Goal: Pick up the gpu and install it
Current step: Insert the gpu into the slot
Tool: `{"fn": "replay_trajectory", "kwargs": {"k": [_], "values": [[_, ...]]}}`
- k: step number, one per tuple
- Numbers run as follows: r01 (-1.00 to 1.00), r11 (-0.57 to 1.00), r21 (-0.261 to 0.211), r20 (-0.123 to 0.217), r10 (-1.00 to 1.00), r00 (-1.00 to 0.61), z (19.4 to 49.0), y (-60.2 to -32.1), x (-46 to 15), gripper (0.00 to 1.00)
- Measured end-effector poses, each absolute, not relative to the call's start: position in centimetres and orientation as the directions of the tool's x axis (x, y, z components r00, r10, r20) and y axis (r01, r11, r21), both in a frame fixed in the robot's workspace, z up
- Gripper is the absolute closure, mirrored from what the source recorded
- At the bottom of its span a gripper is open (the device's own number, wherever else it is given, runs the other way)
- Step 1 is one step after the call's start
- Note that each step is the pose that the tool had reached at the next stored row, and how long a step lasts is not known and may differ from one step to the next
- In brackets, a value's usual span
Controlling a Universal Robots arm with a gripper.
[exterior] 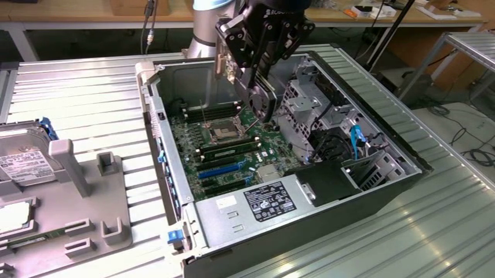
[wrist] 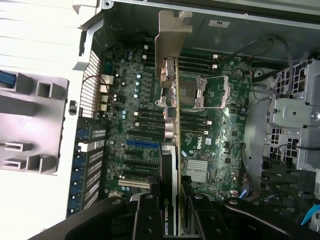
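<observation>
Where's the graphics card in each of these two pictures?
Exterior view: the gpu hangs in the gripper, above the motherboard.
Wrist view: the gpu is seen edge-on, reaching out from the gripper past the processor socket.
Shared landmark: the processor socket, with its silvery frame.

In my jaws, the gpu (wrist: 169, 160) hangs over the motherboard (wrist: 125, 115) in the case (exterior: 166, 145); hard drive (exterior: 23, 162) at nine o'clock, exterior view.
</observation>
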State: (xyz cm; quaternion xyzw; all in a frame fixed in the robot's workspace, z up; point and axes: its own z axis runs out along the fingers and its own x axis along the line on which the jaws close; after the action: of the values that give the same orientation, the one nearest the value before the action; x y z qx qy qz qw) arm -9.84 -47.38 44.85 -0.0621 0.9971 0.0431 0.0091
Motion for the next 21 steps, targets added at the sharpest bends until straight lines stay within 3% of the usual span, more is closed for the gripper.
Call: {"fn": "replay_trajectory", "kwargs": {"k": [21], "values": [[-0.217, 0.972, 0.085, -0.023, -0.216, -0.976, 44.85, -47.38, -9.84, 0.73]]}}
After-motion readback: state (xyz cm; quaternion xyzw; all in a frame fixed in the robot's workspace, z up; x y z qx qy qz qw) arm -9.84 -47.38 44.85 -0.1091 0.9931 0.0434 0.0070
